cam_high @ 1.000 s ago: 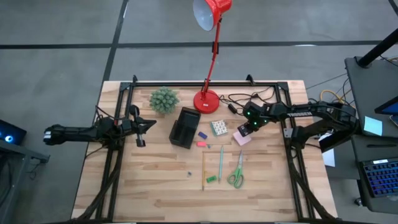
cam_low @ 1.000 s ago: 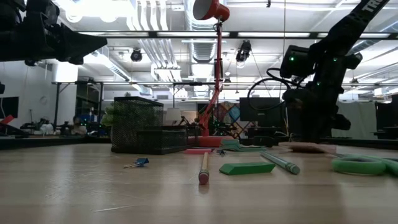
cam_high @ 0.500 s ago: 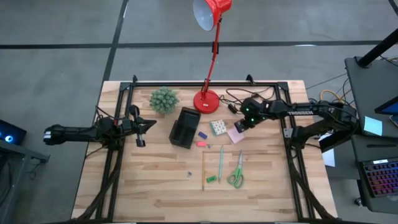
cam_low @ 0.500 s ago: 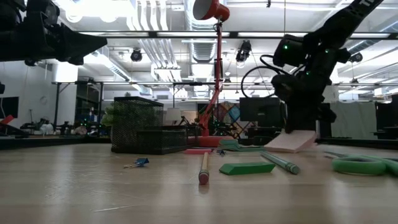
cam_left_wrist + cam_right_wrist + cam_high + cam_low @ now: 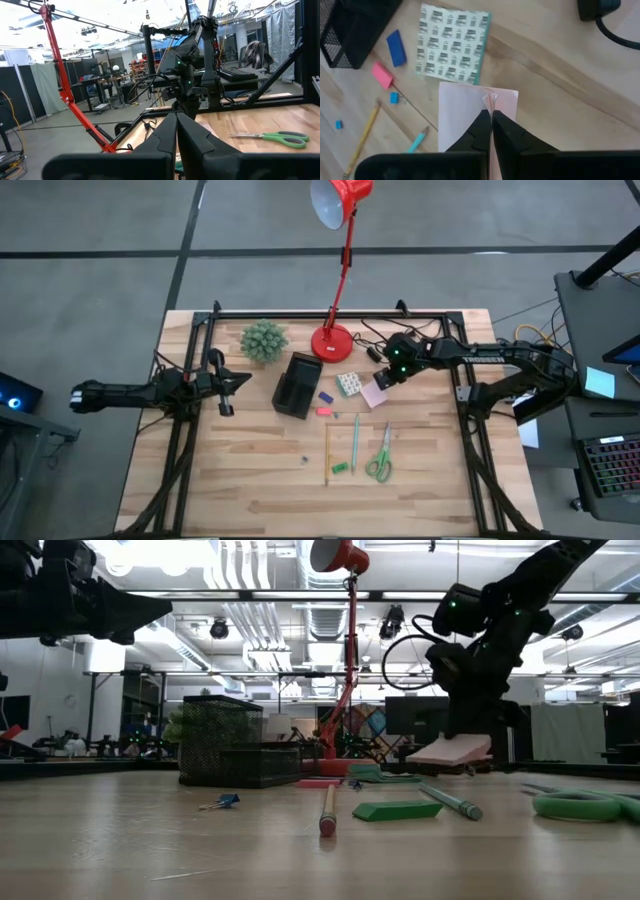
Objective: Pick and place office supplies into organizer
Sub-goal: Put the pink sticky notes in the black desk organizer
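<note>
In the high view, right of centre, the right gripper [image 5: 384,382] had its fingers clamped on the pink sticky-note pad [image 5: 374,394], lifted off the table [image 5: 250,490] just right of the white dotted pad [image 5: 350,385]. The organizer [image 5: 297,385] stood near the centre. The left gripper [image 5: 228,388] waited at the left, fingers pressed together.

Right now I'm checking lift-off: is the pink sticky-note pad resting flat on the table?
No: in the low view the pink sticky-note pad hangs tilted above the table, pinched by the right gripper.
</note>
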Controlling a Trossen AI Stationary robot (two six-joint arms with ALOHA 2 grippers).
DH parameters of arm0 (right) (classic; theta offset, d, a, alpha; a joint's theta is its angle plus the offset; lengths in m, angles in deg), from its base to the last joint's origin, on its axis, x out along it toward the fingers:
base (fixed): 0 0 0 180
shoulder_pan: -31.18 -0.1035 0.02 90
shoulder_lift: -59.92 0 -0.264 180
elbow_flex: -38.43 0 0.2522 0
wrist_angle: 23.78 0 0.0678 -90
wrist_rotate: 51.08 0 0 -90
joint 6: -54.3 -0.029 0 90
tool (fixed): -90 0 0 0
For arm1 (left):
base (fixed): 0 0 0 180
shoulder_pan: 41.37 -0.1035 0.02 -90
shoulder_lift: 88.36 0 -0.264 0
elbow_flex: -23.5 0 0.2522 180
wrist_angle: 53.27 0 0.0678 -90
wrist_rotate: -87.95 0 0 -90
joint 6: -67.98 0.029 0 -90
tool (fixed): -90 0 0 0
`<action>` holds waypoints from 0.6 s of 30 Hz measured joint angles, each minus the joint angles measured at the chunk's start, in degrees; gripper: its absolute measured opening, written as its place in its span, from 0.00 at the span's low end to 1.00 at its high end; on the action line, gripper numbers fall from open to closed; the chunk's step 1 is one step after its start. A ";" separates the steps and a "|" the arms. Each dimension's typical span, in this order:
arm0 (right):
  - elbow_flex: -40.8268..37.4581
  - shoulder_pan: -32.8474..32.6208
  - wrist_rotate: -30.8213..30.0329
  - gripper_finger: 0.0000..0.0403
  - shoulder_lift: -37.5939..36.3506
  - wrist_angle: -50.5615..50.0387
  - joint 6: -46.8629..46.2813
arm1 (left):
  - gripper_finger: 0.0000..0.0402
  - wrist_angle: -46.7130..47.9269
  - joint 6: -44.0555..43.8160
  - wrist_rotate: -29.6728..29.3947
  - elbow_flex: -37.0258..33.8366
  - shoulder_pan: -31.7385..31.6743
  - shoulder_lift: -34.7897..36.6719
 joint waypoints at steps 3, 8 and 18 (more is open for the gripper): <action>0.58 0.00 0.09 0.02 -0.04 -0.04 -0.28 | 0.00 0.00 -0.02 0.00 0.00 -0.01 0.00; 1.71 -0.40 0.68 0.02 -0.57 1.54 -1.03 | 0.00 0.00 -0.02 0.00 0.00 -0.01 -0.02; 1.73 -2.09 -4.28 0.02 -0.11 16.57 -1.47 | 0.00 -0.07 -0.07 0.05 0.00 -0.01 -0.04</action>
